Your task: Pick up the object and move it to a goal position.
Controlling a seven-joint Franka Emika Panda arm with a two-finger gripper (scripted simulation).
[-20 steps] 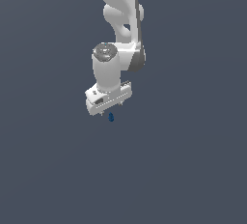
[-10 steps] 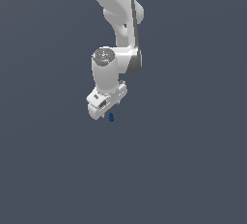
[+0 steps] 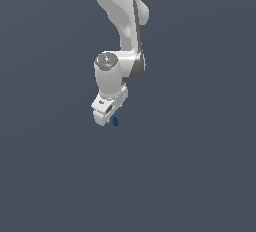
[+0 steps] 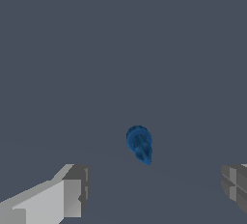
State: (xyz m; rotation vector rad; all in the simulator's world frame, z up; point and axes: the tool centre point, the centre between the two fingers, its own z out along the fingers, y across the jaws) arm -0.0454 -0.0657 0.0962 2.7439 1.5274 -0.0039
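Fingers of the white gripper are cut off at frame edge, spread wide, empty. Small dark blue knobbly tapered object lies between them, untouched; its fine detail is unclear.

The small dark blue knobbly object looks like smooth, faintly glossy plastic with soft highlights on its thicker end. The white robot gripper has a matt, plastic-like shell; its grey fingertips look dull and flat-faced. The slate-grey ground surface is uniformly matt and textureless.
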